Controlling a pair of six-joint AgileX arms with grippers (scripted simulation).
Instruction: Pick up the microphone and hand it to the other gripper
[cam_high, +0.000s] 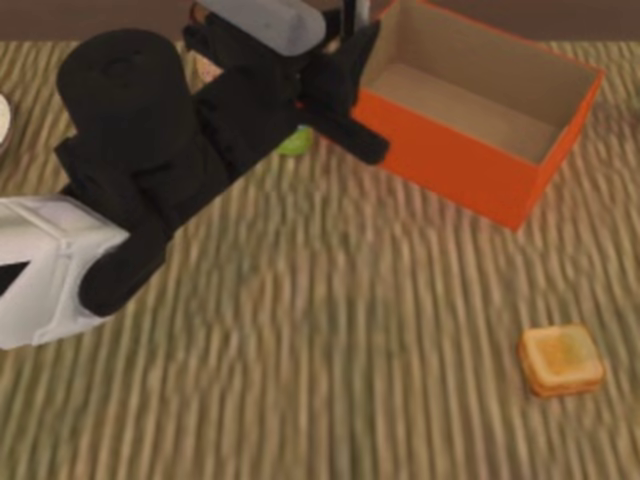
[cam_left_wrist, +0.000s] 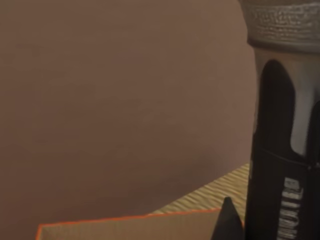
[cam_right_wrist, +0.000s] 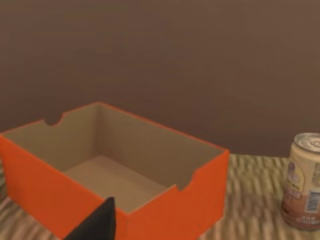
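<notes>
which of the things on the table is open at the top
The orange box at the table's far right side: its top is open, showing a bare tan floor inside. The toast is a solid slab, and the can is sealed.

Rendered sim tabletop scene, not a real room: flat plain brown backdrop wall (cam_right_wrist: 200, 60), desk (cam_high: 330, 350) w/ striped woven-mat texture. Random unrelated props: open orange box (cam_high: 480, 120) just beside left end effector (cam_high: 345, 105), toast (cam_high: 561, 361) well apart from it, drink can (cam_right_wrist: 304, 180) beyond box.
</notes>
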